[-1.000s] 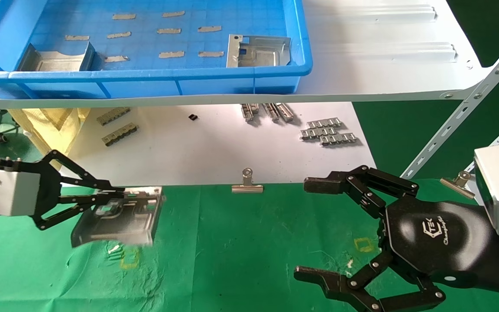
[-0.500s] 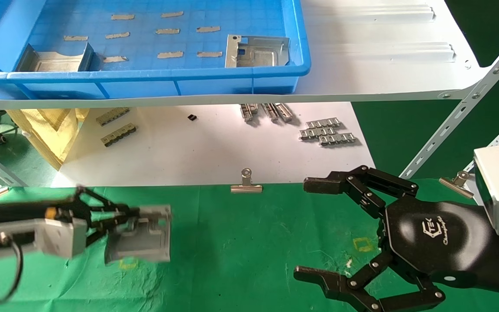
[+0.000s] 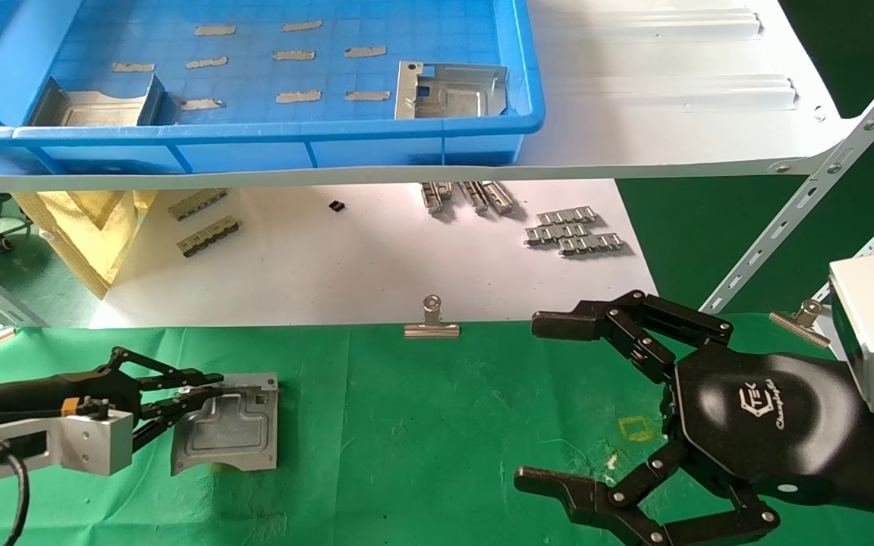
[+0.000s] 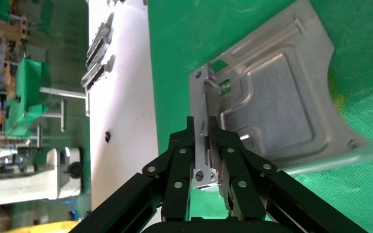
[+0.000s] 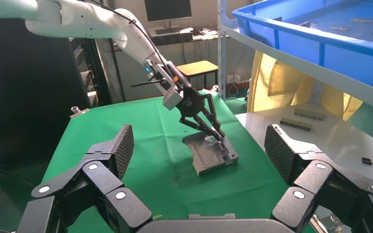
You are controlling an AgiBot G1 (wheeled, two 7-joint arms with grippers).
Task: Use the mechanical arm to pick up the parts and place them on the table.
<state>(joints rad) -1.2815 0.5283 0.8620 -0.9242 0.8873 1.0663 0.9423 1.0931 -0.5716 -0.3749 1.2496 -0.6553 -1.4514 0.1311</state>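
A silvery stamped part (image 3: 228, 432) lies low on the green table (image 3: 444, 425) at the left, and looks to be resting on the cloth. My left gripper (image 3: 209, 387) is shut on the part's bent edge; the left wrist view shows the jaws (image 4: 201, 126) clamped on that thin flange, with the plate (image 4: 272, 107) beyond them. The right wrist view also shows the part (image 5: 211, 158) and the left gripper (image 5: 216, 133). My right gripper (image 3: 551, 402) is open and empty above the cloth at the right, and its own view (image 5: 199, 145) shows the same. Two more parts (image 3: 448, 91) (image 3: 99, 106) lie in the blue bin.
The blue bin (image 3: 255, 133) stands on a white shelf (image 3: 672, 114) at the back. Below it a white sheet (image 3: 369, 258) carries grey ridged strips (image 3: 573, 231). A binder clip (image 3: 432, 322) sits at the cloth's far edge, and shelf struts (image 3: 809, 197) run at the right.
My left arm has come down and turned, bringing the held part from above the cloth down onto it. The right arm has not moved.
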